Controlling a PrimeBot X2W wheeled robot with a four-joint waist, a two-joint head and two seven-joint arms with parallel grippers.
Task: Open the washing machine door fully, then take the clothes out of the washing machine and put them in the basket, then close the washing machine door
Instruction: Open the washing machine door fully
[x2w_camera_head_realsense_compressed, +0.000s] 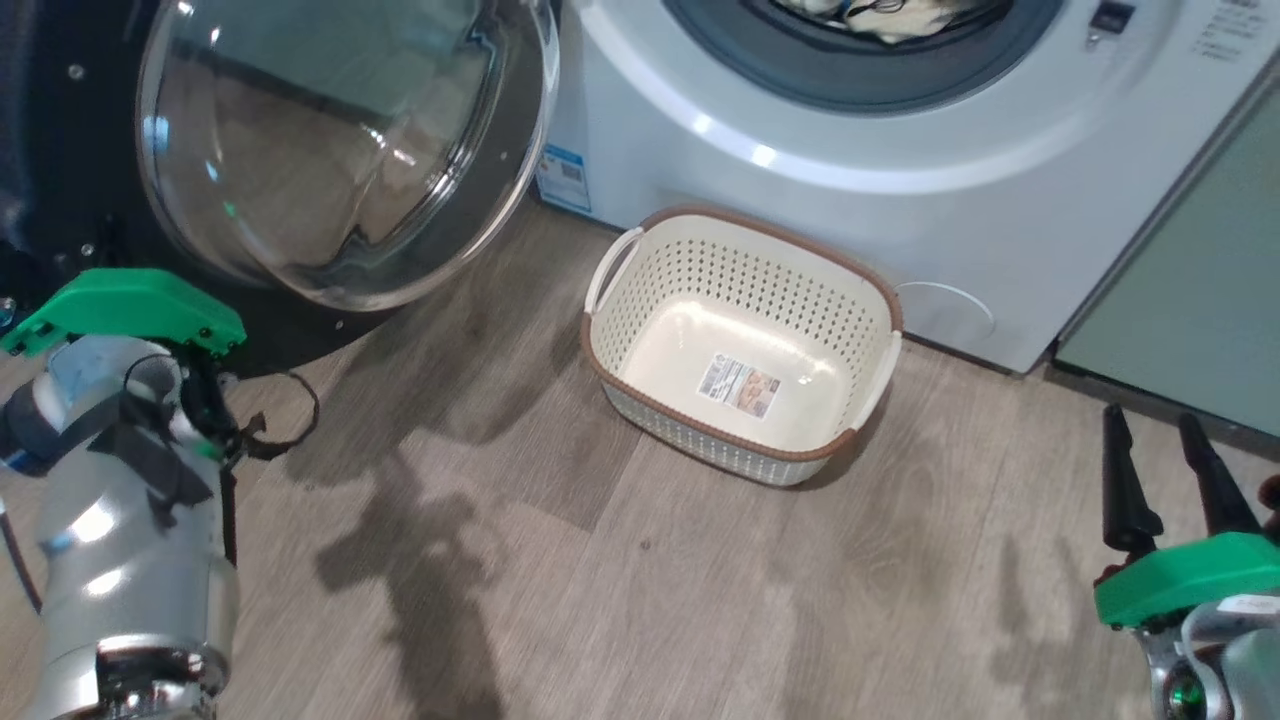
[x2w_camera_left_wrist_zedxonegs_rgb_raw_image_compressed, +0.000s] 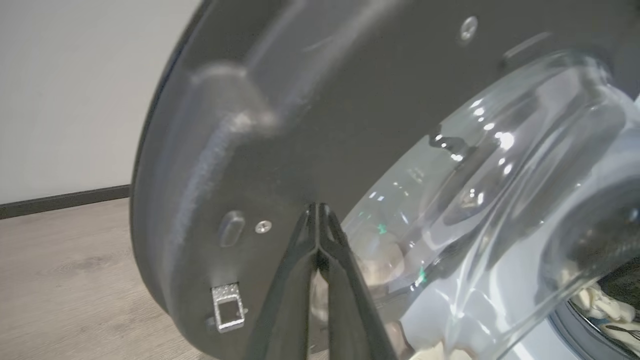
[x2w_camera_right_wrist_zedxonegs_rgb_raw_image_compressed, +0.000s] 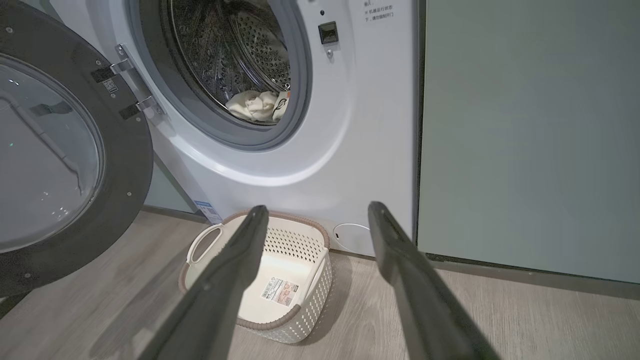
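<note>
basket (x2w_camera_head_realsense_compressed: 760, 285) before washing machine (x2w_camera_head_realsense_compressed: 800, 190), clothes (x2w_camera_right_wrist_zedxonegs_rgb_raw_image_compressed: 255, 106) — inside

The washing machine door (x2w_camera_right_wrist_zedxonegs_rgb_raw_image_compressed: 50, 160) stands open; cream clothes (x2w_camera_right_wrist_zedxonegs_rgb_raw_image_compressed: 252, 106) lie in the washing machine (x2w_camera_right_wrist_zedxonegs_rgb_raw_image_compressed: 350, 140); the basket (x2w_camera_head_realsense_compressed: 760, 285) stands empty before it.

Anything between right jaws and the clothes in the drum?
Nothing visible. The washing machine door is swung aside left, the clothes lie exposed in the open porthole, the basket sits on the floor below.
</note>
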